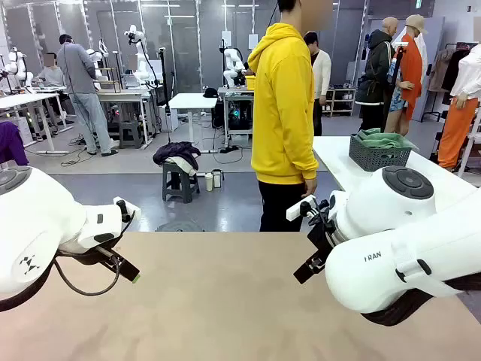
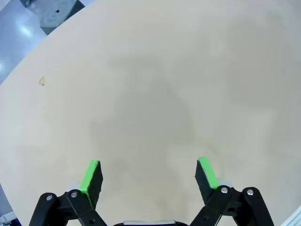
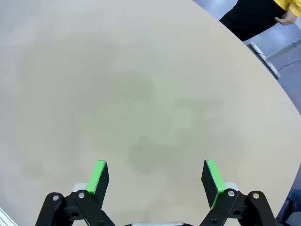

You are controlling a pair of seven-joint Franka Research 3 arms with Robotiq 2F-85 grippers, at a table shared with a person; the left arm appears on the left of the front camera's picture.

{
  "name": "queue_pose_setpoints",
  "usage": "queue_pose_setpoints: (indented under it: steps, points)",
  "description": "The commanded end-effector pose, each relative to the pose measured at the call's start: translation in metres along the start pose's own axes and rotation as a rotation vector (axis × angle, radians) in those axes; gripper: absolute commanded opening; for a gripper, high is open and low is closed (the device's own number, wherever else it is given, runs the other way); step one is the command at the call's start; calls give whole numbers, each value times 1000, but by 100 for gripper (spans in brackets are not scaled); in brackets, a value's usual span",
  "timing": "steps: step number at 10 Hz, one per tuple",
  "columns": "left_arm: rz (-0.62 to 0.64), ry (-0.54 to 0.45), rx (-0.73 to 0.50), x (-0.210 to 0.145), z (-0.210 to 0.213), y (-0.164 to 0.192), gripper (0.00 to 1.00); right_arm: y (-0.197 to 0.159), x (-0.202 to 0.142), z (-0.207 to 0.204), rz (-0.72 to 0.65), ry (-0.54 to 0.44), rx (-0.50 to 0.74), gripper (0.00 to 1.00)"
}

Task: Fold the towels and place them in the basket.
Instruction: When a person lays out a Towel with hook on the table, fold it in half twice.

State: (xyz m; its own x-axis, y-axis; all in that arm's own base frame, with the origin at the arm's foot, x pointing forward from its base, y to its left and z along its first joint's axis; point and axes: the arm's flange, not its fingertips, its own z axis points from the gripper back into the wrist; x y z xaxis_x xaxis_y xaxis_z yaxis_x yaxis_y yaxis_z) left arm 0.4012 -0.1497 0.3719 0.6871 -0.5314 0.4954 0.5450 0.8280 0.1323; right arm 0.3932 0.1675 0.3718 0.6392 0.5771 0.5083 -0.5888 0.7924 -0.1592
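The dark grey basket (image 1: 373,159) stands on a white side table (image 1: 338,162) at the back right, beyond my tan table (image 1: 218,301). Green towels (image 1: 385,139) lie heaped in it. My left gripper (image 2: 148,172) hangs open over bare tabletop with nothing between its green pads (image 2: 90,175). The right gripper (image 3: 156,174) is likewise open above bare tabletop, holding nothing. In the front view both arms hover low over the near half of the table, the left gripper (image 1: 129,269) at the left and the right gripper (image 1: 308,265) right of centre.
A person in a yellow hoodie (image 1: 284,113) stands at the table's far edge, turned toward the side table. A stool with dark clothes (image 1: 176,156) stands on the floor behind. A small mark (image 2: 42,81) shows on the tabletop.
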Motion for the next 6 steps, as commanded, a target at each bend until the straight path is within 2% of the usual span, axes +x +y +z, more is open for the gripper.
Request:
queue_pose_setpoints:
  steps: [1, 6]
  points:
    - [-1, 0, 0, 0, 0, 0, 100, 0, 0, 0, 0, 0, 0, 100]
    - [-1, 0, 0, 0, 0, 0, 100, 0, 0, 0, 0, 0, 0, 100]
